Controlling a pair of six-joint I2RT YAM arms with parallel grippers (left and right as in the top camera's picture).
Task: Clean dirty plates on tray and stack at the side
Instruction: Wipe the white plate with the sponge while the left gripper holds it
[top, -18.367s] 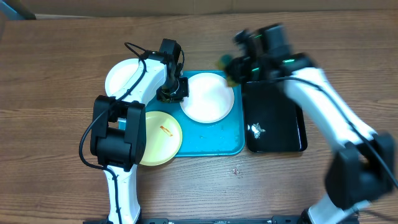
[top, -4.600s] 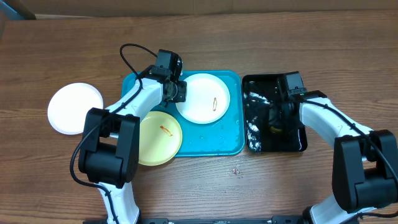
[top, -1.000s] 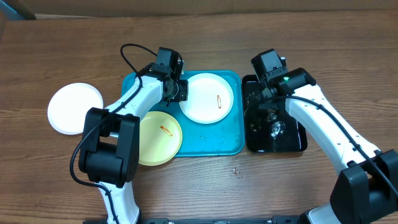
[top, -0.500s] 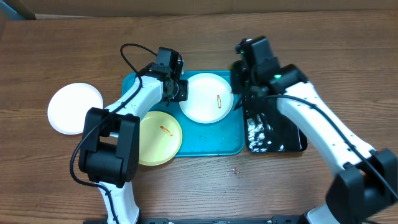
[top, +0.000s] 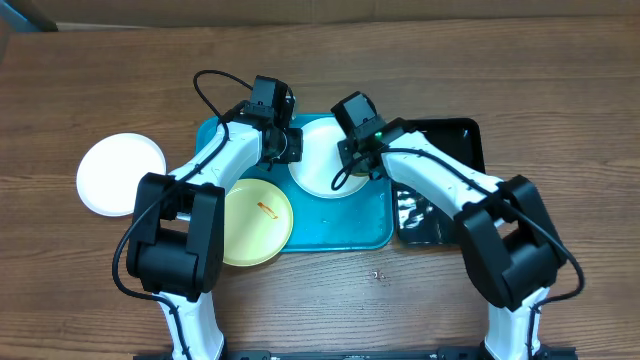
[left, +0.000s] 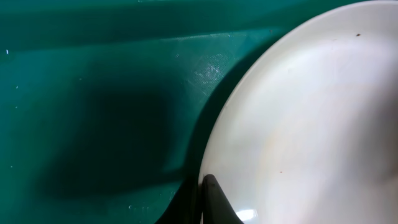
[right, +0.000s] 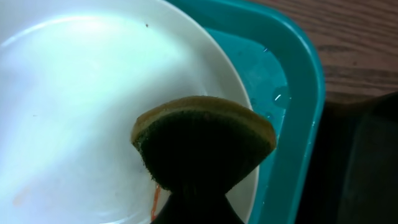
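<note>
- The white plate (top: 316, 166) on the tray (top: 350, 228) is clamped at its rim by the left claw (top: 287, 146).
- A sponge (right: 203, 147) is gripped by the right claw (top: 357, 162) over that plate.

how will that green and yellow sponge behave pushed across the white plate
Likely soft: the yellow-and-green sponge bulges into a fan above the right tool, so it should squash. Wet drops on the turquoise plastic tray suggest it slides easily over the round white plate.

Brown wood-grain table (top: 560, 60); pale strip (top: 400, 8) along far edge; even, soft light.
</note>
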